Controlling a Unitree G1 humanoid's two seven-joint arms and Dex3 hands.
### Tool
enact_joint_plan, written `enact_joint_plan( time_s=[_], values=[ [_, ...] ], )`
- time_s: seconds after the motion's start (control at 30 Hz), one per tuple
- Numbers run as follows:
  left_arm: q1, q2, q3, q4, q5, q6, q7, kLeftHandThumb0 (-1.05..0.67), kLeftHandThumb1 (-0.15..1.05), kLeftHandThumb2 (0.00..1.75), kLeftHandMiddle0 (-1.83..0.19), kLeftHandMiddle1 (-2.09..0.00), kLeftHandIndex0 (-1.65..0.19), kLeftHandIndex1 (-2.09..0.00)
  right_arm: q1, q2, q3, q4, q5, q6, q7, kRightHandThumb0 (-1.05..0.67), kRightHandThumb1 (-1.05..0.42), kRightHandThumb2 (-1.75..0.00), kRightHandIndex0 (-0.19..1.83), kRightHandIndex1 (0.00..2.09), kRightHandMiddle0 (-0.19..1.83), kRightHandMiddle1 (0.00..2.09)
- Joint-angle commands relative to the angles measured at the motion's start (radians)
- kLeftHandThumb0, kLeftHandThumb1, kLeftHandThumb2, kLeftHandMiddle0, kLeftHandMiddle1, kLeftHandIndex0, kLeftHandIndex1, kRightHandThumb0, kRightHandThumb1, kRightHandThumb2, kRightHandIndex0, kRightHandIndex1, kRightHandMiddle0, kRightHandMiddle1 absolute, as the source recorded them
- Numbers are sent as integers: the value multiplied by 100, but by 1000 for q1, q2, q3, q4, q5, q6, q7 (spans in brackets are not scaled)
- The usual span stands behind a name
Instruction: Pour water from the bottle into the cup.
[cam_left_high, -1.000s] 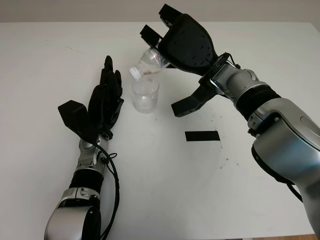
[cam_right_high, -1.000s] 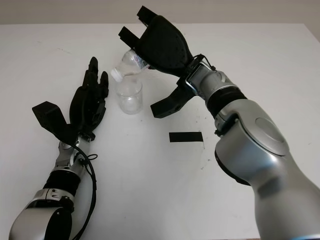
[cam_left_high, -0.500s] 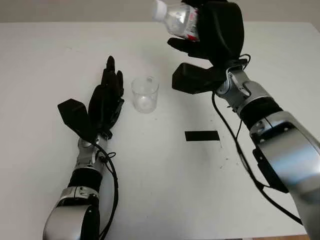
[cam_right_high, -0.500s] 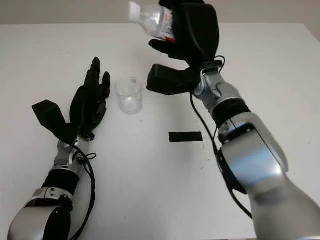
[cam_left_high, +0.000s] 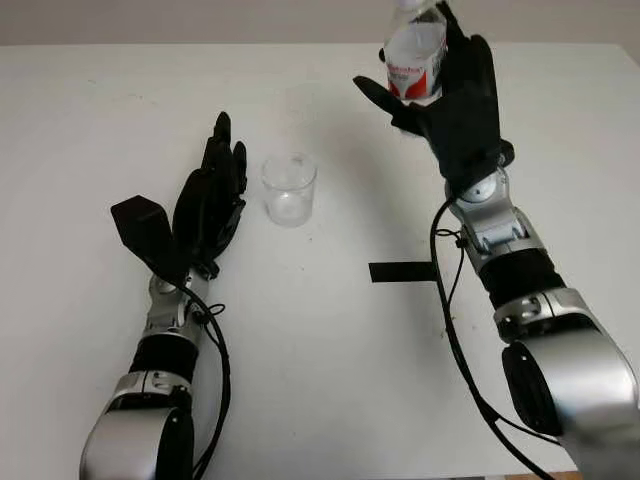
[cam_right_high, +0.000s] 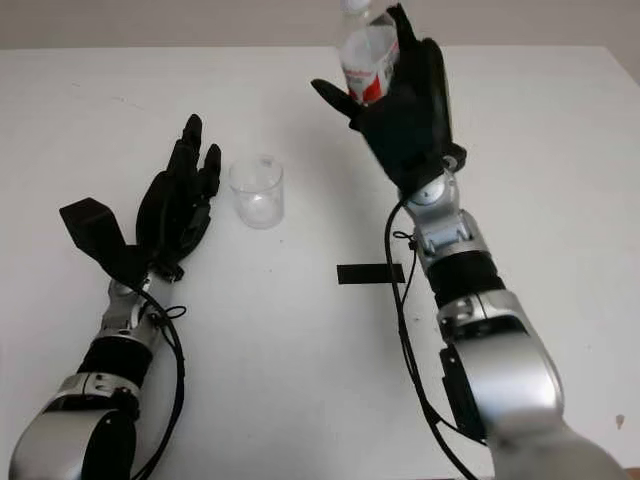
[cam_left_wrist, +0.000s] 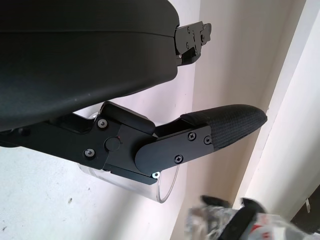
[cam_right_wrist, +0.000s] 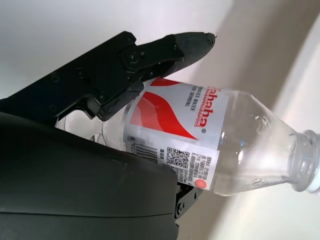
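From the left eye, one bottle (cam_left_high: 415, 60) stands upright in the right hand (cam_left_high: 452, 105), raised above the tabletop (cam_left_high: 320, 350). One cup (cam_left_high: 289, 188) stands beside the open left hand (cam_left_high: 210, 200). The right wrist shows fingers (cam_right_wrist: 150, 55) wrapping the bottle's label.

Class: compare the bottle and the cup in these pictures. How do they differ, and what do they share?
The bottle is held upright above the table in the right robot hand; the cup stands on the table beside the open left robot hand. The bottle wears a red-and-white label; the cup is plain. Both are clear.
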Motion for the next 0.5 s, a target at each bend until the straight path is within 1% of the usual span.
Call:
enact_joint_plan(
  time_s=[0.0,0.07,0.27,0.37,0.47],
  values=[
    [48,-3,-1,19,5,18,10,-86,105,74,19,0,19,0,69,11,-56,-185,73,127,47,-41,-105,-38,123,209,97,209],
    [50,-3,-1,13,4,21,12,-86,105,74,19,0,19,0,114,17,-81,-287,114,228,70,-40,-105,-37,123,209,92,209],
    [58,1,-1,10,2,21,5,-85,105,74,19,0,19,0,245,30,-161,-552,229,495,114,-39,-105,-41,133,209,90,209],
    [60,3,-1,11,1,20,-4,-86,105,74,19,0,19,0,301,35,-184,-633,256,562,116,-40,-105,-41,132,209,91,209],
    [62,2,-1,10,1,18,-7,-85,105,74,19,0,19,0,333,47,-190,-683,253,606,97,-41,-105,-39,133,209,96,209]
  ],
)
